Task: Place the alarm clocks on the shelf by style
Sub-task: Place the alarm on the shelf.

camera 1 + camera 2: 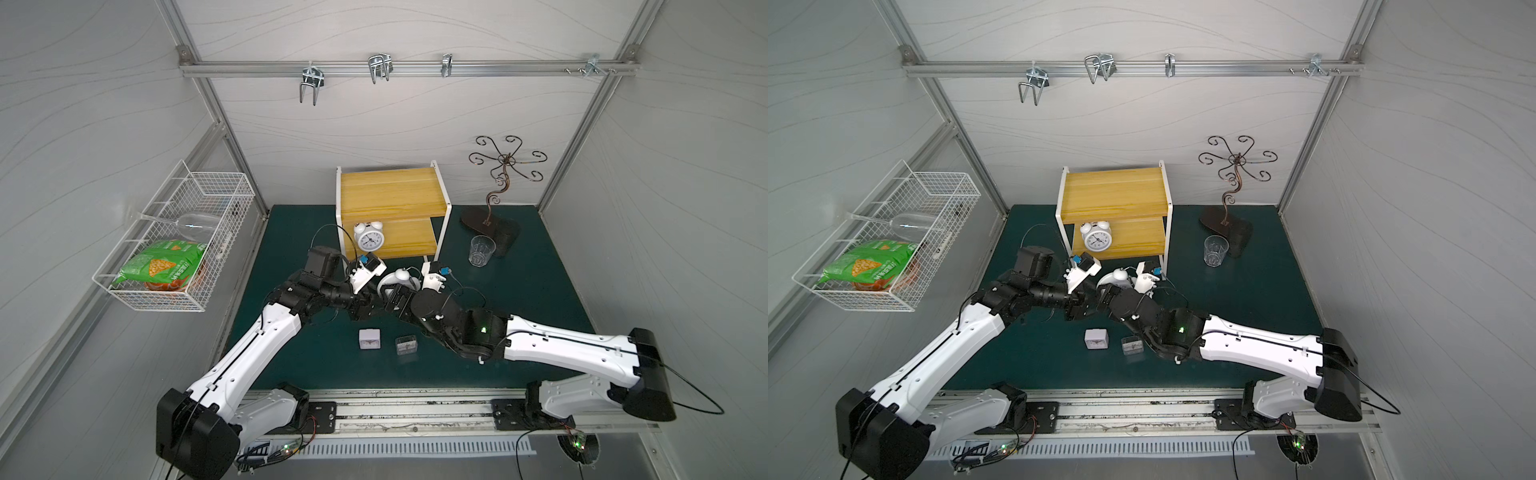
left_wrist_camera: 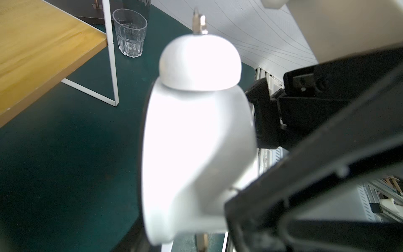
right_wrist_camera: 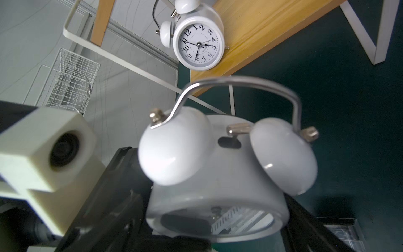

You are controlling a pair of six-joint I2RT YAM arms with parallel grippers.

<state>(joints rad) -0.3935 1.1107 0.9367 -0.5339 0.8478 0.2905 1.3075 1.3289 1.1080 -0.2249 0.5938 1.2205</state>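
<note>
white twin-bell clock (image 3: 216,165) was just in front of the shelf (image 1: 392,195), clamped by the left gripper (image 1: 371,300); right gripper (image 3: 214,213) gaped around it. advised: right to close squarely on body before left released.

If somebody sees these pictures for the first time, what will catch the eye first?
The left gripper and the right gripper meet mid-scene around a round white twin-bell alarm clock held over the dark green mat. Behind it, a matching twin-bell clock stands on the lower board of the yellow wooden shelf with white metal frame.
</note>
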